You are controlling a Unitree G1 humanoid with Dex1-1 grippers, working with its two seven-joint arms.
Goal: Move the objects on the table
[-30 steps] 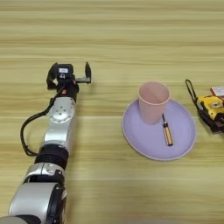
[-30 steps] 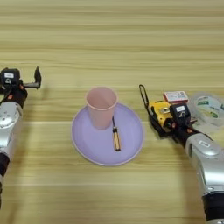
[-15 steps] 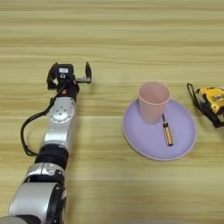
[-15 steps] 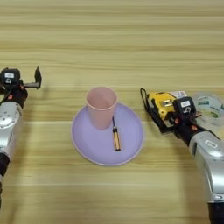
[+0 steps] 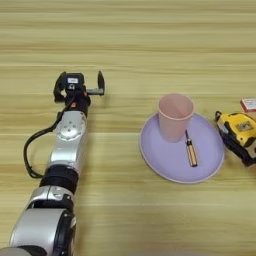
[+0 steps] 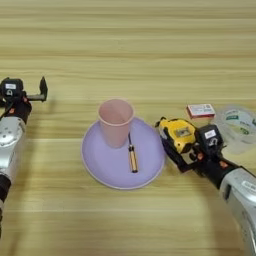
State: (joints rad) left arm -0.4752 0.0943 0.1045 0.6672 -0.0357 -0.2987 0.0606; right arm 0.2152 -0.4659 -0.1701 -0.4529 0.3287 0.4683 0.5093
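Note:
A pale pink cup (image 6: 116, 121) stands upright on the back left of a lilac plate (image 6: 102, 162). A thin screwdriver (image 6: 132, 158) with an amber handle lies on the plate just right of the cup. Above the table at the plate's right rim hangs the yellow-and-black tape measure (image 6: 178, 135), and my right gripper (image 6: 192, 147) is shut on it from the right. My left gripper (image 5: 80, 86) rests open on the table (image 5: 128, 45) far left of the plate, holding nothing.
A small red-and-white box (image 6: 201, 110) lies behind the tape measure. A clear tape roll (image 6: 238, 128) sits at the right edge. My left arm (image 5: 65, 150) stretches along the table from the near left corner.
The right gripper has lifted the tape measure and carried it left and a little nearer, up to the plate's rim. The left arm, cup and screwdriver have not moved.

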